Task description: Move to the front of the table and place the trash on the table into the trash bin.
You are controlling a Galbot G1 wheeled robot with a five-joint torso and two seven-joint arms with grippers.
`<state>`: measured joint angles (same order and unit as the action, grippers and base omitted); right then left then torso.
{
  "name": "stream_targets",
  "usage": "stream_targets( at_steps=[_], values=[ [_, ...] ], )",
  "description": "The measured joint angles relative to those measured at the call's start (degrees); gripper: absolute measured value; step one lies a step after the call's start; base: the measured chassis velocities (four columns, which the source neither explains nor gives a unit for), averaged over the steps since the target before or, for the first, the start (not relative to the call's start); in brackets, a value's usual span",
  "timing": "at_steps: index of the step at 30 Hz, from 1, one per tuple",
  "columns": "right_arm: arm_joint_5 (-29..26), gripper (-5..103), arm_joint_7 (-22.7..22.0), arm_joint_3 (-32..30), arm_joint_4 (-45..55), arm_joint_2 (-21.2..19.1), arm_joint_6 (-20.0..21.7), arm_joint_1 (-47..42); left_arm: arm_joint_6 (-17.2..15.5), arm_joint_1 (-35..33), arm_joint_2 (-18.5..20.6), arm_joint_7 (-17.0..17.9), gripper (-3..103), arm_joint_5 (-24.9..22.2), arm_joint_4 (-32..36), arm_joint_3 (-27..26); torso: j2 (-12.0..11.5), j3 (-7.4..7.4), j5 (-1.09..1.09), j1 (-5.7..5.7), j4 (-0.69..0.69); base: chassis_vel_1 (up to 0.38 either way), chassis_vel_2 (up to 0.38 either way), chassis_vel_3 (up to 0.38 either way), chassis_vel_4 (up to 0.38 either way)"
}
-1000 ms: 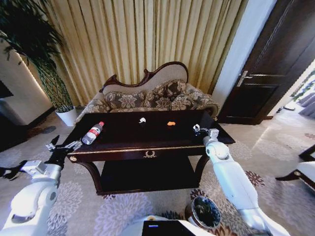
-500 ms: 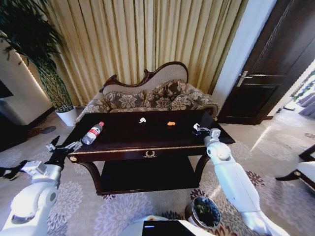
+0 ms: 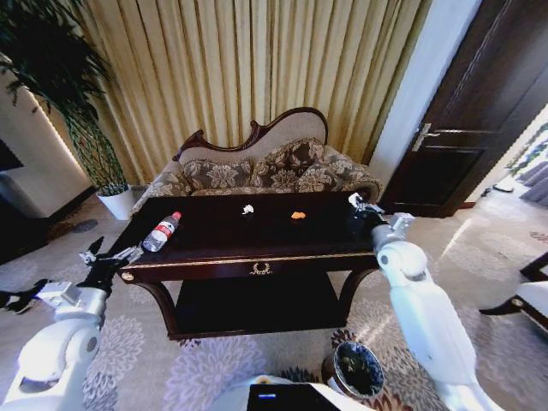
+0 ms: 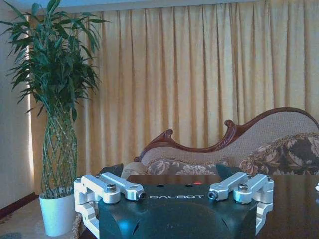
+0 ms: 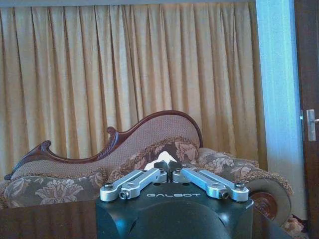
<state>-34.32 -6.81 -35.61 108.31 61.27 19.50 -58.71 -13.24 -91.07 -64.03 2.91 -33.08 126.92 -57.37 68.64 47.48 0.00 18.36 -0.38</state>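
Right hand (image 3: 356,205) closed, empty, above table (image 3: 257,244)

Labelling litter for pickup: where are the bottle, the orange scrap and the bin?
bottle (image 3: 161,232), head view, on its label.
orange scrap (image 3: 297,215), head view, its middle.
bin (image 3: 358,370), head view, on its dark inside.

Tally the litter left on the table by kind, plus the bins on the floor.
Plastic bottle: 1
White scrap: 1
Orange scrap: 1
Trash bin: 1
Total: 4, with 3 pieces of litter on the table and none in the bin that I can see.
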Motion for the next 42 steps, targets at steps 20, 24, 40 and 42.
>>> stream_targets(
  at_steps=[20, 24, 40, 42],
  values=[
    [0.6, 1, 0.0, -1.3, 1.0, 0.3, -1.0, -4.1, -0.8, -0.1, 0.4, 0.6, 100, 0.3, 1.1, 0.1, 0.0, 0.00, 0.00, 0.01, 0.01, 0.058, -0.053, -0.052, 0.054],
    [0.6, 1, 0.0, -1.5, 0.8, 0.3, -1.1, -4.4, -0.9, -0.1, 0.4, 0.6, 100, 0.4, 1.2, 0.2, 0.0, 0.00, 0.00, 0.00, 0.01, 0.110, -0.112, -0.092, 0.111],
    [1.7, 1, 0.0, -2.5, 0.1, 0.9, -2.0, -7.1, -0.9, 0.0, 0.3, 0.6, 100, 0.3, 1.0, 0.3, 0.0, 0.01, 0.00, 0.01, 0.00, 0.080, -0.079, -0.085, 0.083],
    [1.8, 1, 0.0, -2.5, 0.1, 0.9, -2.1, -7.3, -0.9, -0.1, 0.3, 0.6, 100, 0.3, 1.0, 0.3, 0.0, 0.01, 0.00, 0.01, 0.01, 0.112, -0.108, -0.096, 0.110]
  ],
)
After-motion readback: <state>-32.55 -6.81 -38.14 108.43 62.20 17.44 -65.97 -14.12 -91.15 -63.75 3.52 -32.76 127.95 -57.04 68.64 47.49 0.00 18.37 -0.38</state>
